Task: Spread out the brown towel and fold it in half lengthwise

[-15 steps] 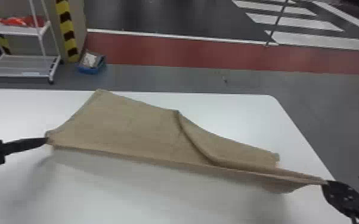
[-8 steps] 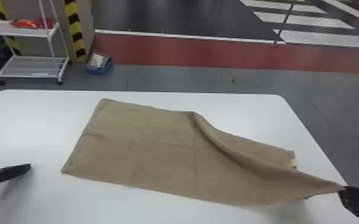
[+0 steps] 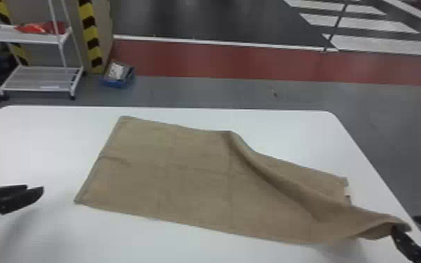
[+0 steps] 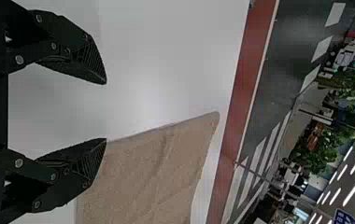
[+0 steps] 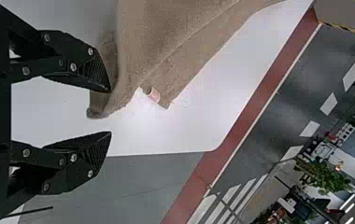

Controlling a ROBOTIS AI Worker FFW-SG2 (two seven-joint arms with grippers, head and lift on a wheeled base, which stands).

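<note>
Towel [image 3: 185, 185], brown, fuzzy, diagonally ridged; left claw [image 3: 35, 187] and right claw [image 3: 405, 223] both gape.

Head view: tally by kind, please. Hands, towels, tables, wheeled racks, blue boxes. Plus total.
Hands: 2 (left hand, right hand)
Towels: 1 (brown towel)
Tables: 1 (white table)
Wheeled racks: 1 (white rack)
Blue boxes: 1 (blue box, on the floor)
Total: 6
</note>
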